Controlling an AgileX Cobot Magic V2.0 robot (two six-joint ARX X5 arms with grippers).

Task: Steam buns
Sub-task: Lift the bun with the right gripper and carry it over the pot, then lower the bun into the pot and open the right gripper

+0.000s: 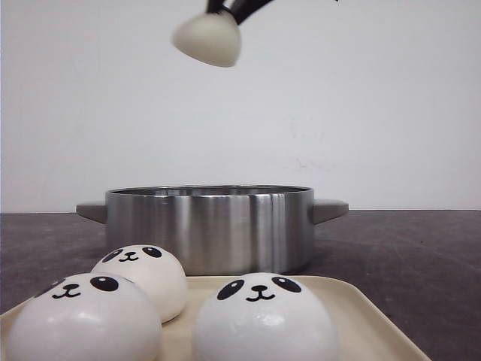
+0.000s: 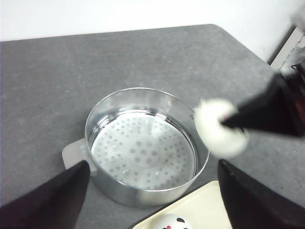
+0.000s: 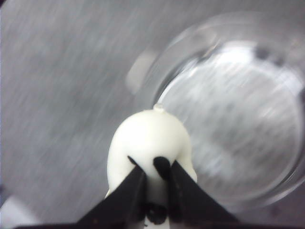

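Resting on the tray [image 1: 368,316] at six o'clock of the pot [image 1: 210,226], three buns [image 1: 83,323] are seen. The left gripper [image 2: 152,200] is spread open, empty. A fourth bun [image 1: 209,39], pinched by the right gripper [image 3: 155,183], is held high above the pot. Softness and lightness are judged; a gentle grip across the dome's sides is advised.

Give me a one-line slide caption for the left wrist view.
Right gripper carries a white bun above the rim of the empty perforated steamer pot, tray corner below.
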